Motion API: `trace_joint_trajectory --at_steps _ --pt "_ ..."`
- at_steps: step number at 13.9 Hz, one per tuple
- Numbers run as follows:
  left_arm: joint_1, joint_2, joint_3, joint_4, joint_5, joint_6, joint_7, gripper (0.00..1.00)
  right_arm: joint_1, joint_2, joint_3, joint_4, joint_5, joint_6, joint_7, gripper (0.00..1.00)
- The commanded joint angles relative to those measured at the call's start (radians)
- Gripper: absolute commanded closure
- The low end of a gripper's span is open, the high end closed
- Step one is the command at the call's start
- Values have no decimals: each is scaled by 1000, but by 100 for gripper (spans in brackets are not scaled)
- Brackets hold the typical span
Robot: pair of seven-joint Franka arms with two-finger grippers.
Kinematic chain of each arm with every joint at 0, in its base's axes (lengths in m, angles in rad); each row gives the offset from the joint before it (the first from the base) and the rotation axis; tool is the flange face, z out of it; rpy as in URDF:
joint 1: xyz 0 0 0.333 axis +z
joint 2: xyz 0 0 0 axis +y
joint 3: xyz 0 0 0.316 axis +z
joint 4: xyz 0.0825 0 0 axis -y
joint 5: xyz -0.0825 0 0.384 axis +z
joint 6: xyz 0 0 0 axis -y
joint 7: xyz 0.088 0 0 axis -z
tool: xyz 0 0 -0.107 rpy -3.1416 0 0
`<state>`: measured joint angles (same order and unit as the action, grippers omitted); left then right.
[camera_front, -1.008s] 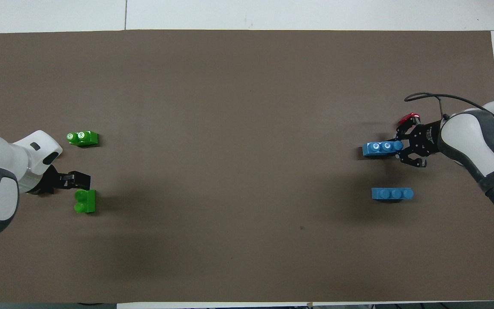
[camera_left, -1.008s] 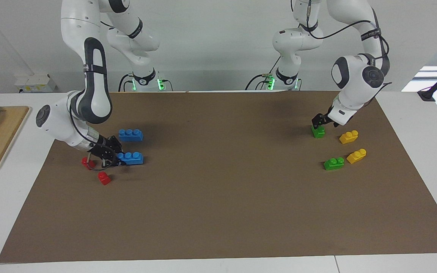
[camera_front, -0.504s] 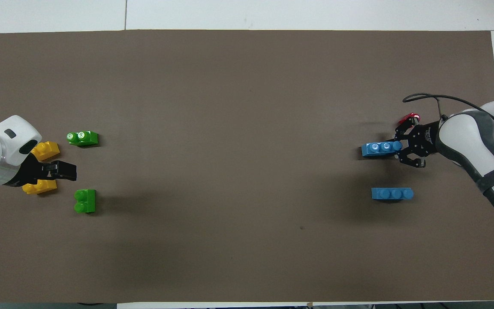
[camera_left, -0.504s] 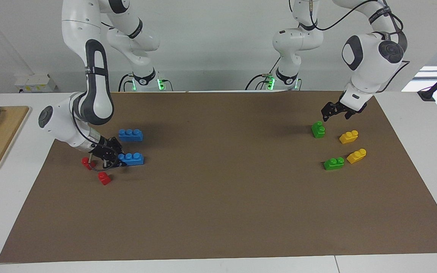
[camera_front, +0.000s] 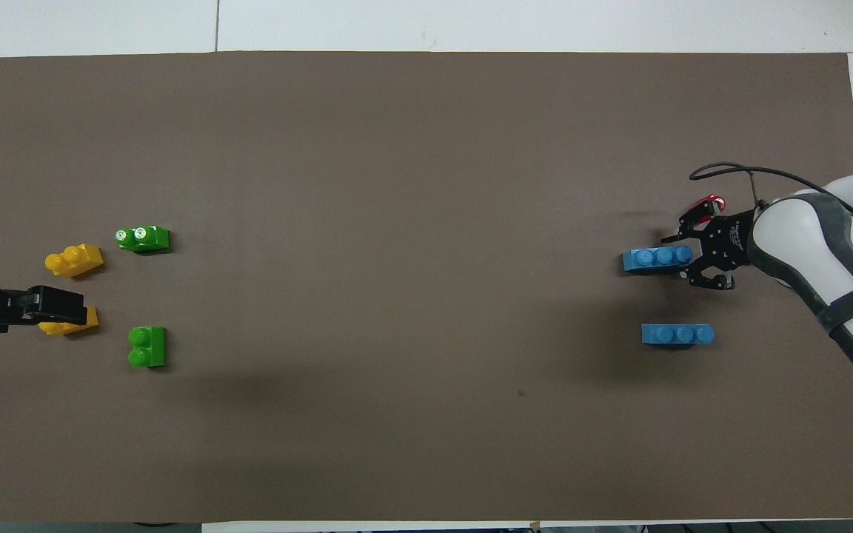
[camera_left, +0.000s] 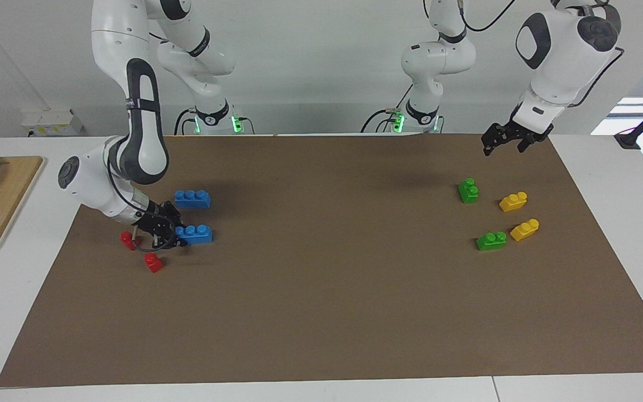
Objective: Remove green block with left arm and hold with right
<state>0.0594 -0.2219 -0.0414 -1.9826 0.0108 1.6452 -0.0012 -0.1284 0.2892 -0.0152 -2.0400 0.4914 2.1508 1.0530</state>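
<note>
1. Rising away from the green block, the left gripper is now hanging high over the mat at the left arm's end. Its jaws are standing wide apart and holding nothing.
2. The green block is lying alone on the mat, nearer to the robots than a second green block, with a yellow block just beside it.
3. Judged advice: the left gripper should be coming straight down, straddling the block's narrow sides and staying clear of the yellow one.
4. The right gripper is resting low against the end of a blue block; its jaws are opening, not gripping.
</note>
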Motion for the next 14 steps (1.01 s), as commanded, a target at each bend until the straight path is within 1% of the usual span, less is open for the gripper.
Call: trace_joint_trajectory --at_steps 1,3,5,6,7,9,10,12,14 --pt "-1 7 -3 65 2 -85 -14 0 -7 -34 6 53 16 -92 1 2" --pt "-1 9 -3 97 3 -91 -17 0 -14 -68 3 89 4 -161 31 2" --pt "3 45 -3 165 3 -94 -17 0 -22 -93 0 113 -1 -219 35 1" --pt "0 70 -3 203 2 -102 -17 0 -23 -105 -2 125 -2 -244 38 1" --pt "-1 109 -3 252 2 -123 -17 0 -28 -122 -2 132 -2 -261 42 1" --pt "-3 198 -3 377 3 -175 -19 0 -36 -157 -2 145 -4 -298 45 1" --pt "-1 214 -5 404 3 -183 -19 0 -37 -185 -2 158 -22 -314 47 1" --pt "-18 219 -5 400 5 -185 -19 0 -28 -225 1 196 -63 -345 47 1" --pt "-24 199 8 357 2 -182 -10 0 -25 -243 10 257 -128 -390 21 1"
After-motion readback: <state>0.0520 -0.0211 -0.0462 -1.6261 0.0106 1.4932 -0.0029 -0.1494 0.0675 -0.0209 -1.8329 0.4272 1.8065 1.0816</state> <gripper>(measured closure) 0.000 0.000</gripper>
